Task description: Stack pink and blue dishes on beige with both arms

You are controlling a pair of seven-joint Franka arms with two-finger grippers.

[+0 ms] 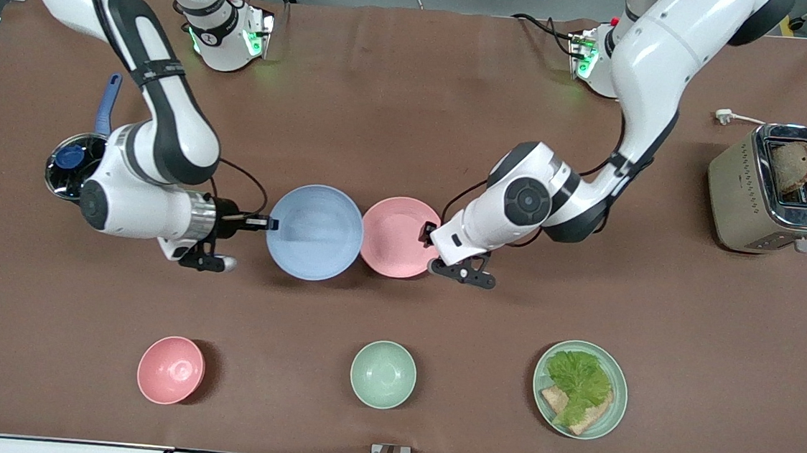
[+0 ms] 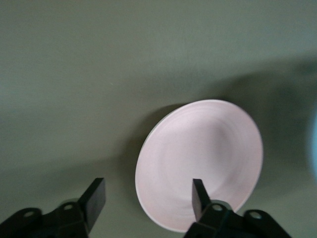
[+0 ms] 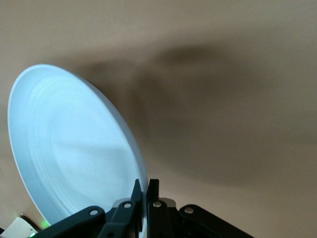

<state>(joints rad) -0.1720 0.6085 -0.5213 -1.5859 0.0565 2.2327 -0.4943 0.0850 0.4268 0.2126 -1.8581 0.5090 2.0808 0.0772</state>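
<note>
My right gripper (image 1: pixel 272 224) is shut on the rim of the pale blue plate (image 1: pixel 314 232) and holds it raised and tilted over the table's middle. The right wrist view shows the fingers (image 3: pixel 140 191) pinching the blue plate (image 3: pixel 69 153). The pale pink plate (image 1: pixel 394 236) lies flat on the table beside it, toward the left arm's end. My left gripper (image 1: pixel 428 237) is open at the pink plate's rim. In the left wrist view this gripper (image 2: pixel 147 191) straddles the edge of the pink plate (image 2: pixel 203 158). No beige plate is in view.
Near the front edge stand a pink bowl (image 1: pixel 171 370), a mint-green bowl (image 1: pixel 383 374) and a mint-green plate (image 1: pixel 618 387) with lettuce and bread. A toaster (image 1: pixel 734 188) sits at the left arm's end. A steel pot (image 1: pixel 75 165) with a blue handle sits at the right arm's end.
</note>
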